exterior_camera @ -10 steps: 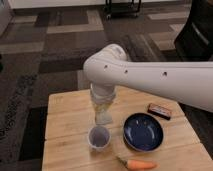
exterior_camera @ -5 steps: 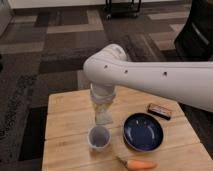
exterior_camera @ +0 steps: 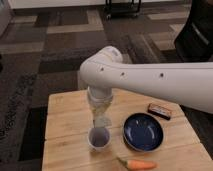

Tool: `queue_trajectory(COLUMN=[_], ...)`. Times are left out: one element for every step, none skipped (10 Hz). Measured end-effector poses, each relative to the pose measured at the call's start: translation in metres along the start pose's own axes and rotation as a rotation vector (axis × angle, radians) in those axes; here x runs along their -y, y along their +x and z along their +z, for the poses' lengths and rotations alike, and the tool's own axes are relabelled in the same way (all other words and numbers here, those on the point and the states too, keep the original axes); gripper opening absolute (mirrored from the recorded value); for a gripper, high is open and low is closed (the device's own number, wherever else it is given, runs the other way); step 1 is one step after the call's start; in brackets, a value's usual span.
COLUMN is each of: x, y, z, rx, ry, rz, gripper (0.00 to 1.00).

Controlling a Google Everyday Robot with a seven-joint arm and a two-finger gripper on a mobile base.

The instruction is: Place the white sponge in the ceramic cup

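Note:
My gripper [exterior_camera: 103, 116] hangs down from the big white arm over the left middle of the wooden table [exterior_camera: 65, 125]. It is shut on the white sponge [exterior_camera: 103, 120], a small off-white block at its tips. The ceramic cup [exterior_camera: 99, 138], small, round and white, stands upright just below the sponge and slightly toward the front. The sponge is above the cup's rim, not inside it.
A dark blue round plate [exterior_camera: 144, 131] sits right of the cup. A dark flat bar with red marks [exterior_camera: 160, 110] lies at the table's right back. An orange carrot [exterior_camera: 136, 164] lies near the front edge. Carpeted floor surrounds the table.
My gripper with the sponge has moved a little sideways above the cup. The cup, plate, bar and carrot have not moved.

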Motion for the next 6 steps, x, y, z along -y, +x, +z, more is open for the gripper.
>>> queue_trajectory(x=[-0.007,-0.009,-0.010,-0.011,-0.014,-0.017], y=[0.008,0.014,0.016,0.020,0.021,0.020], z=[0.002,0.004,0.005,0.008,0.012,0.014], rx=[-0.012,-0.018,-0.019,-0.017,-0.005,0.012], ry=[0.001,0.002,0.001,0.000,-0.005,-0.011], rz=[-0.015,-0.018,-0.019,-0.019,-0.025,-0.035], gripper=[0.00,0.00,0.00,0.00,0.00,0.00])
